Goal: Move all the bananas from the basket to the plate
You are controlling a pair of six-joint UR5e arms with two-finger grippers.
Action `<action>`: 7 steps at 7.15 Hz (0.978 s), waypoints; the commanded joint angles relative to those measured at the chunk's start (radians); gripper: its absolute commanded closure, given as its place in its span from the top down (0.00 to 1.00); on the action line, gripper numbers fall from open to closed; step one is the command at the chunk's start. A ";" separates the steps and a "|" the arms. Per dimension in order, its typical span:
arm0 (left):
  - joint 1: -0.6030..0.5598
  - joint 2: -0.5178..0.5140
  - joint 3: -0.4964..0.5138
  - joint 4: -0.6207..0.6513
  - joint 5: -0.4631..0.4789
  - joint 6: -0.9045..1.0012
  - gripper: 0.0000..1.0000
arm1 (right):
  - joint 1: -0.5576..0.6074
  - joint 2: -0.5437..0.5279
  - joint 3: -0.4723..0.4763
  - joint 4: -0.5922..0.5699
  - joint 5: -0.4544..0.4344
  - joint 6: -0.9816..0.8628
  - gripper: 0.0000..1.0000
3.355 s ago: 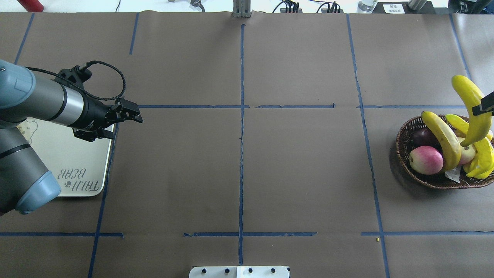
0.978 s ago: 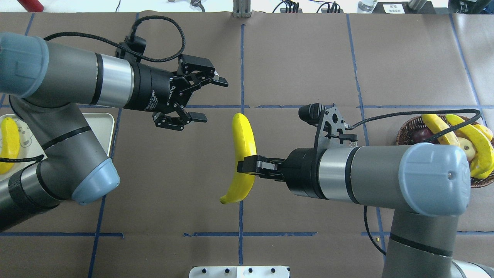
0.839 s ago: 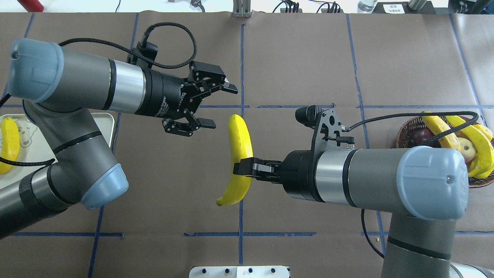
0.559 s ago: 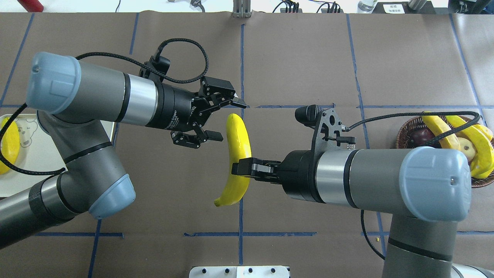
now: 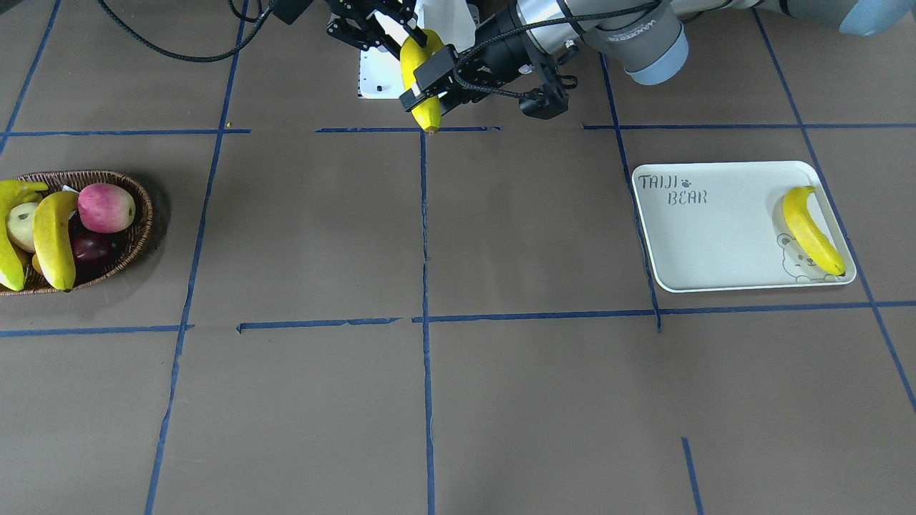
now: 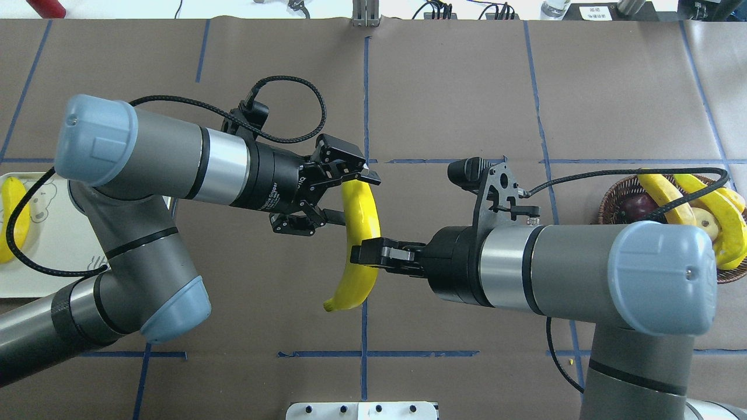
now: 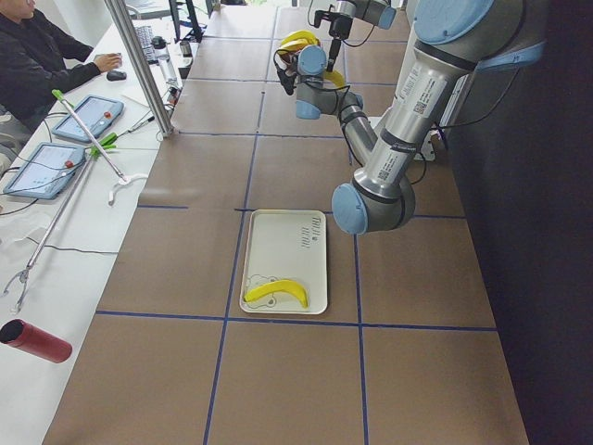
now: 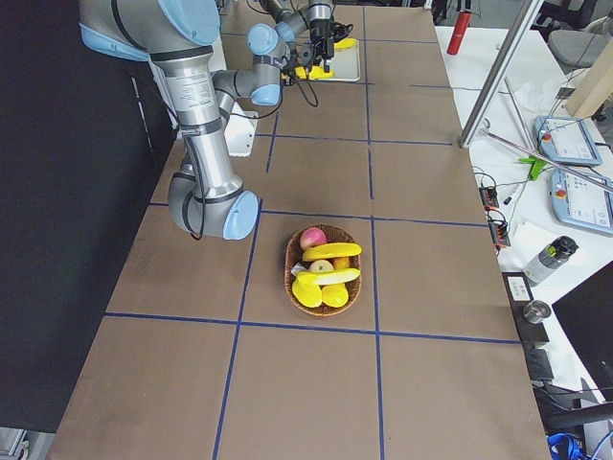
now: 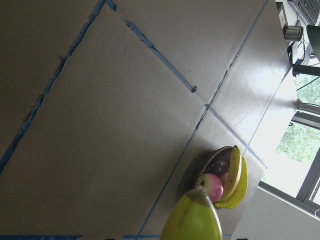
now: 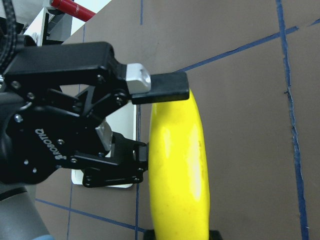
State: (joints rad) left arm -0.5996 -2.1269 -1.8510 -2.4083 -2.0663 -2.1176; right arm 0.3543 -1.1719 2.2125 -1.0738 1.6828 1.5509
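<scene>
Smooth curved yellow banana (image 6: 359,233) aloft over table centre, clamped mid-body by right gripper (image 6: 365,255). Left gripper (image 6: 353,197) spread wide, black fingers straddling banana's 12 o'clock end. Overhead: woven oval basket (image 6: 613,198) at 3 o'clock, glossy white rectangular plate (image 6: 58,239) at 9 o'clock.

The counter (image 6: 455,87) is covered in brown paper (image 5: 300,229), creased in places and marked off into large rectangles by lines of blue tape (image 5: 424,236). The basket (image 5: 143,222) sits close to the end at the robot's right, about midway between the robot's edge and the operators' edge. The plate (image 5: 715,236) lies flat near the opposite end, its long side along the counter's length. A white bolted panel (image 6: 362,411) sits at the middle of the robot's edge.
</scene>
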 commanded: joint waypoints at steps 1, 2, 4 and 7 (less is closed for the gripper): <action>0.006 0.001 -0.013 -0.002 -0.002 0.002 0.83 | 0.002 0.000 0.001 0.000 0.000 0.000 0.02; 0.006 0.002 -0.013 -0.002 -0.002 0.002 0.63 | 0.002 0.000 0.001 -0.002 0.002 -0.002 0.02; 0.006 0.007 -0.013 -0.002 -0.002 0.005 0.00 | 0.002 0.000 0.001 -0.002 0.002 -0.002 0.02; 0.006 0.009 -0.014 -0.002 -0.002 0.008 0.00 | 0.005 -0.002 0.016 -0.002 -0.012 0.005 1.00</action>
State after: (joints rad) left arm -0.5935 -2.1194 -1.8652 -2.4103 -2.0680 -2.1099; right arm 0.3587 -1.1729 2.2220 -1.0752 1.6729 1.5548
